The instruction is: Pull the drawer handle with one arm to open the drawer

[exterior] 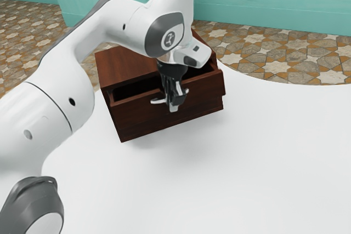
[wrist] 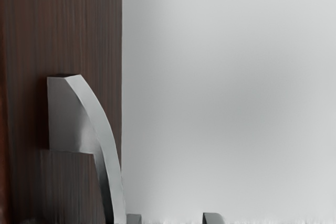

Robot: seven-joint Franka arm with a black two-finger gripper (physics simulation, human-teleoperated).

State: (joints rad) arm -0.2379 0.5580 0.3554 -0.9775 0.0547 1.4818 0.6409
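You are in the pulling step. The cabinet (exterior: 127, 65) sits on the white table (exterior: 258, 163), and its drawer (exterior: 204, 89) already stands part of the way out: a dark strip of its inside shows behind the front panel, so the job looks begun but not finished.

Your gripper (exterior: 173, 102) hangs straight down against the drawer's front, right at the grey handle (exterior: 158, 101). In the wrist view the handle (wrist: 79, 124) arches off the wooden front, and one fingertip (wrist: 134, 219) sits just beside its near end. The other fingertip stands apart from it, with only bare table (wrist: 226, 103) showing between the two. Read that as fingers spread and not clamped on the handle; whether the near finger actually touches the handle you cannot tell.

The contact looks more like a hook than a grasp, so the next move calls for care. Either close the fingers around the handle first, or make sure the near finger bears firmly on it. Then draw the hand straight out along the drawer's line of travel, away from the cabinet. Keep the pull level: a sideways or upward drift would probably slip the finger off the curved bar or drag the whole cabinet across the table.
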